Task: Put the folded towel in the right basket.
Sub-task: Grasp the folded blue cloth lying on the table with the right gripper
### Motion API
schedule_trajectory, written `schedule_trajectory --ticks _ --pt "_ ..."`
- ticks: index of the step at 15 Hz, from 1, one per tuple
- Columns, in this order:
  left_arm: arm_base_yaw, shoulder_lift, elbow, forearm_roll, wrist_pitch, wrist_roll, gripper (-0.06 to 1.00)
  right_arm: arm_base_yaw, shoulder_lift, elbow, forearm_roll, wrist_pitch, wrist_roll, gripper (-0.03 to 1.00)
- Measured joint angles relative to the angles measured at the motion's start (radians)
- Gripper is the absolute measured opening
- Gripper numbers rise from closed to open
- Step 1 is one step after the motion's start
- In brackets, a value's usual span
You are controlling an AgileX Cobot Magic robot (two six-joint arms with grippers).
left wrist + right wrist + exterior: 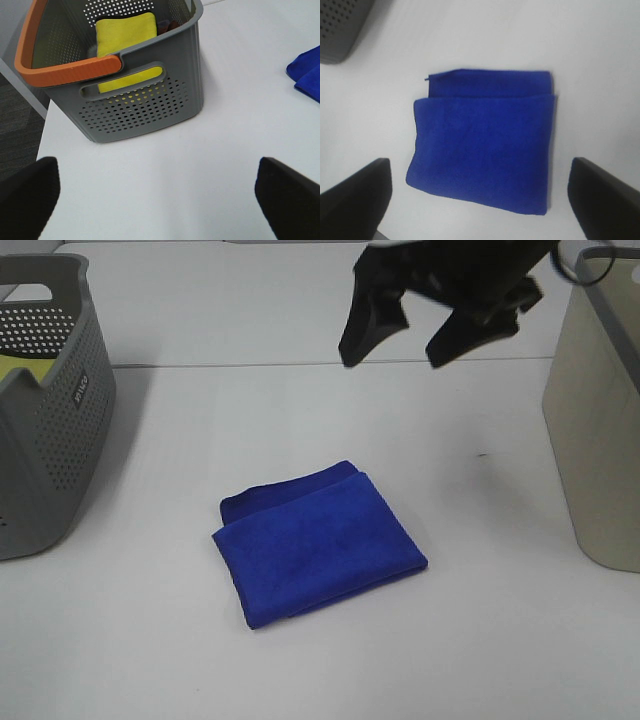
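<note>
A folded blue towel [318, 544] lies flat on the white table, in the middle of the exterior view. It fills the right wrist view [485, 145], and its corner shows in the left wrist view [306, 74]. My right gripper [412, 340] is open and empty, hovering high above and behind the towel. The right basket [600, 430] is beige and stands at the right edge. My left gripper [160, 195] is open and empty over bare table beside the grey basket; it is out of the exterior view.
A grey perforated basket [50, 410] with an orange-trimmed handle [70, 67] stands at the left and holds a yellow cloth [125, 32]. The table's left edge and dark floor [20, 130] show in the left wrist view.
</note>
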Motion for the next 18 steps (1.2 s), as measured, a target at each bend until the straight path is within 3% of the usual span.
schedule_trajectory --ticks 6,9,11,14,16,18 --pt "0.000 0.000 0.000 0.000 0.000 0.000 0.99 0.000 0.274 0.000 0.165 0.066 0.024 0.91" --pt "0.000 0.000 0.000 0.000 0.000 0.000 0.99 0.000 0.340 0.000 0.180 0.066 0.025 0.91" --pt "0.000 0.000 0.000 0.000 0.000 0.000 0.99 0.000 0.352 0.000 0.130 0.045 0.028 0.91" --pt "0.000 0.000 0.000 0.000 0.000 0.000 0.99 0.000 0.355 0.000 -0.029 0.049 0.025 0.91" --pt "0.000 0.000 0.000 0.000 0.000 0.000 0.99 0.000 0.358 0.000 -0.051 0.049 0.015 0.91" --pt "0.000 0.000 0.000 0.000 0.000 0.000 0.99 -0.001 0.362 0.000 -0.046 0.014 -0.065 0.91"
